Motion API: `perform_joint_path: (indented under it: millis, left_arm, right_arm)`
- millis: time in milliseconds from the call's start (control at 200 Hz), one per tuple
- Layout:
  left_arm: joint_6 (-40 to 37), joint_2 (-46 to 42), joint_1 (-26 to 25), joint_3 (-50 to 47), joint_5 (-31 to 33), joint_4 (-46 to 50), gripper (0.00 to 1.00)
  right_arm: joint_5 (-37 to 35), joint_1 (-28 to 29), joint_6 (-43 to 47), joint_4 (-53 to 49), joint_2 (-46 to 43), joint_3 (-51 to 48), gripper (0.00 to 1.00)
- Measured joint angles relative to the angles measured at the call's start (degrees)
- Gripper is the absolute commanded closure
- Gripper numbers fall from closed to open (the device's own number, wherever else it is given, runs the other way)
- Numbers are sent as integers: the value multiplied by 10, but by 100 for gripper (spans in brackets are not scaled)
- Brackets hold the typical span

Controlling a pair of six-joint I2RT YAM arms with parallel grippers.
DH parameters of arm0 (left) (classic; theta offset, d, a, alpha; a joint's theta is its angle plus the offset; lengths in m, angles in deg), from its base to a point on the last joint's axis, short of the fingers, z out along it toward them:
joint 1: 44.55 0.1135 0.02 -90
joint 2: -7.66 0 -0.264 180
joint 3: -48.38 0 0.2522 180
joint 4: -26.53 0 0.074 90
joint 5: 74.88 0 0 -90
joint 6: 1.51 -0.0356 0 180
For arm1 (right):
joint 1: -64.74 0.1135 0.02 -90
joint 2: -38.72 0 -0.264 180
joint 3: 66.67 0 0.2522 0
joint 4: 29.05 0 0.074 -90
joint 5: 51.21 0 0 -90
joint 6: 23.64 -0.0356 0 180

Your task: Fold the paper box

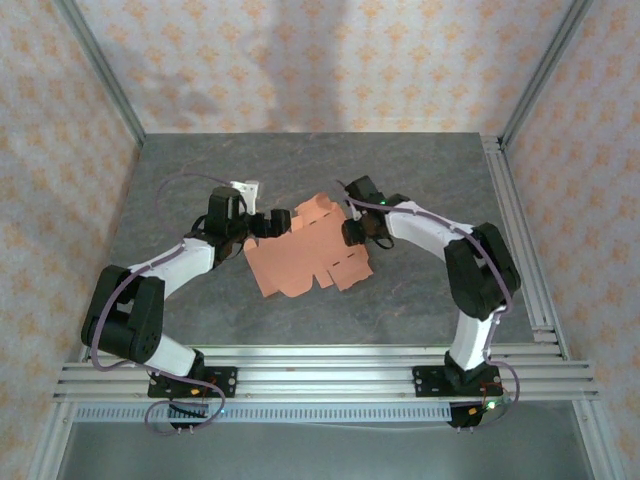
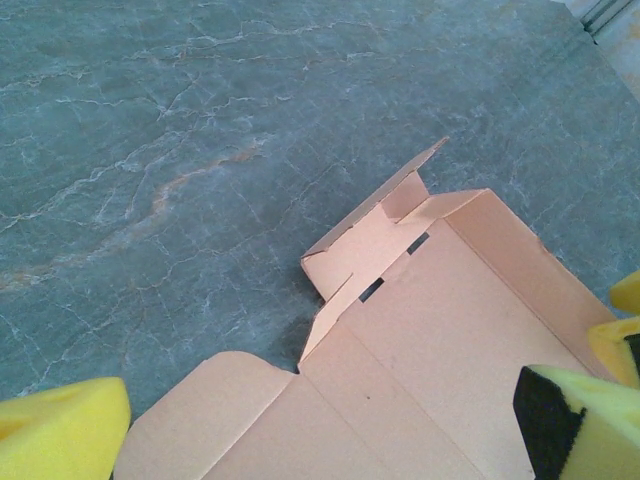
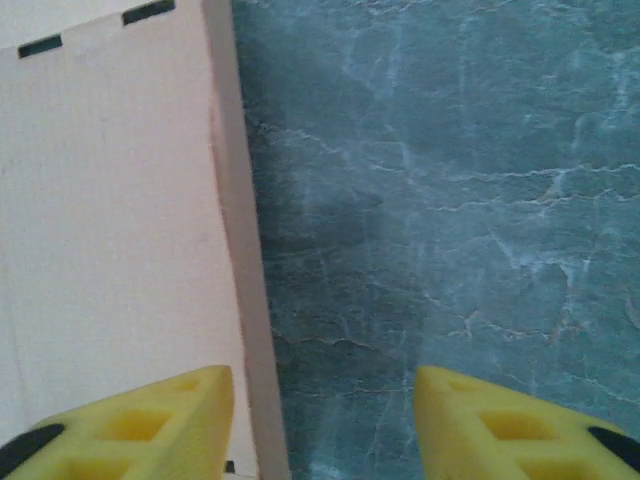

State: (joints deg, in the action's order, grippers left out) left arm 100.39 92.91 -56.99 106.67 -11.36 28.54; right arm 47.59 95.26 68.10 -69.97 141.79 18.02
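The paper box [image 1: 305, 252] is a salmon-orange die-cut sheet lying mostly flat in the middle of the grey table [image 1: 430, 180]. My left gripper [image 1: 265, 222] is at its far left edge and my right gripper [image 1: 352, 232] at its far right edge. In the left wrist view the left gripper [image 2: 320, 410] is open wide over the paper box [image 2: 430, 330], whose slotted end flap [image 2: 375, 225] stands partly raised. In the right wrist view the right gripper [image 3: 325, 400] is open. The paper box's [image 3: 110, 220] narrow folded edge strip [image 3: 245, 290] runs just inside its left finger [image 3: 170, 420].
Aluminium rails [image 1: 330, 365] cross the near edge by the arm bases, and more rails [image 1: 520, 220] run along the right side. Patterned walls enclose the table at the back and sides. Bare marbled surface [image 3: 450, 200] lies right of the box.
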Motion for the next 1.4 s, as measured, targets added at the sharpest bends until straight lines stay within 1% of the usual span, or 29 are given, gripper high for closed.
perform_joint_path:
  millis: [75,205,400,581,651,736,836,1056,1141,1236,1401]
  left_arm:
    - [0,3,0,0,0,0,0]
    - [0,5,0,1,0,1,0]
    - [0,5,0,8,0,8,0]
    - [0,5,0,8,0,10,0]
    - [0,5,0,8,0,11,0]
    - [0,5,0,8,0,13,0]
    - [0,5,0,9,0,15,0]
    - [0,5,0,8,8,17,0]
    - [3,5,1,8,16,16,0]
    - [12,4,2,8,22,15,0]
    - [31,-4,13,8,32,6,0]
  right_arm:
    - [7,-3,4,21,-6,-17,59]
    - [16,-2,12,45,-7,-33,60]
    - [17,-2,22,65,-6,-37,71]
    - [17,-2,26,73,1,-36,71]
    - [18,-2,28,74,7,-35,73]
    - [19,-2,32,74,15,-34,78]
    - [21,-2,40,74,18,-33,100]
    - [13,0,65,71,15,-25,100]
    - [-14,9,97,67,6,-25,100]
    - [-74,34,145,59,-7,-22,100]
    - [-228,96,269,74,-12,-16,100]
